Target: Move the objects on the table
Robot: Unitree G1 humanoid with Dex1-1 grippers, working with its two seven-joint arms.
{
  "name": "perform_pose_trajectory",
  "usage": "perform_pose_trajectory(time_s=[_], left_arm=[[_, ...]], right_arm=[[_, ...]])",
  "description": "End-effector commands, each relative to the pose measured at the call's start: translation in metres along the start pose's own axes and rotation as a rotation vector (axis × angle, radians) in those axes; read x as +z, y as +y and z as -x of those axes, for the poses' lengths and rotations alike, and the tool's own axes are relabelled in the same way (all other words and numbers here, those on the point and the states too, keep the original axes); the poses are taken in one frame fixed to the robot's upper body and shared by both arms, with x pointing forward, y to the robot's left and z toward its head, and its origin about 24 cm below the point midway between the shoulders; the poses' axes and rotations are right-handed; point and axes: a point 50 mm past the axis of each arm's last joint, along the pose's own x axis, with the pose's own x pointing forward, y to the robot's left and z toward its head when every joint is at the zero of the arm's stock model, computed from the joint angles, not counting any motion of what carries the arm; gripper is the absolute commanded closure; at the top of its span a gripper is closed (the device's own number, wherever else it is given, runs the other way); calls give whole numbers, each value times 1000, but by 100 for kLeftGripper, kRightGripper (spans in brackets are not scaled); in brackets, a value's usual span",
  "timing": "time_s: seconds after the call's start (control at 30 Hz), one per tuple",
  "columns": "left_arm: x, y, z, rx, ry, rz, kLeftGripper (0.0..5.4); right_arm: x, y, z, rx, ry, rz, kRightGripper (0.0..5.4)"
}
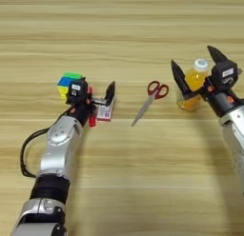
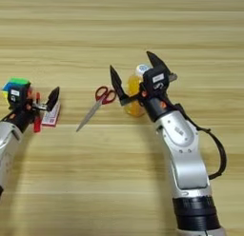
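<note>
We see a multicoloured puzzle cube [image 1: 68,83] far left, red-white card [image 1: 105,111] beside it, red-handled scissors [image 1: 151,100] lying centre, upright orange drink bottle [image 1: 193,84] right, pale wooden table [image 1: 122,173].

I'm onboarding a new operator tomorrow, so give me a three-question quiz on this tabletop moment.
1. True or false: the right gripper is open around the orange bottle.
2. Which item lies between the two grippers? A) scissors B) puzzle cube C) red pen
3. Fill in: the left gripper is above the red-white ____.

Key:
1. False; its fingers are higher than the bottle.
2. A.
3. card.
</note>
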Motion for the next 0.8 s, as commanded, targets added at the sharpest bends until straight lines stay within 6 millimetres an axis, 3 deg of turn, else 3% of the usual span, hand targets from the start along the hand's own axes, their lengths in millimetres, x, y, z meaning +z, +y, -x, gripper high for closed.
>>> perform_pose_trajectory(time_s=[0.03,0.57,0.8], left_arm=[[5,5,1,35,-36,6,0],[15,22,5,120,-92,7,0],[15,33,8,167,-94,-23,0]], right_arm=[[0,-19,1,-69,-4,22,0],[-5,-82,13,-336,28,75,0],[-11,-96,18,-392,44,79,0]])
